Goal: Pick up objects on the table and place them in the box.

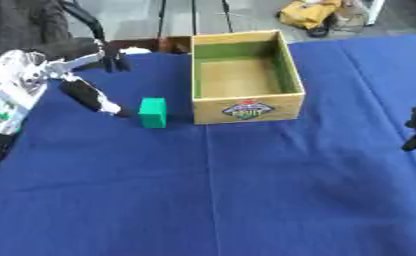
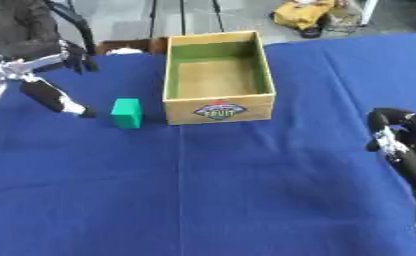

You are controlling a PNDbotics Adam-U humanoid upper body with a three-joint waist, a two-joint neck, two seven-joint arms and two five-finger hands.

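The left hand [image 1: 85,82] hangs spread and empty just beside the green block [image 1: 153,112], which stands upright left of the cardboard box [image 1: 246,107]. It should straddle the block squarely before closing.

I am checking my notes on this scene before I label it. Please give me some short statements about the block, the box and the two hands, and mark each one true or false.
1. The green block stands on the blue cloth, outside the box. True.
2. The box already holds a yellow block. False: its inside shows only its bare floor and green walls.
3. The left hand is open, with a fingertip near the block's left side. True.
4. The right hand is holding the green block. False: it is at the right edge, far from the block.
5. The block lies to the right of the box. False: it is on the left.
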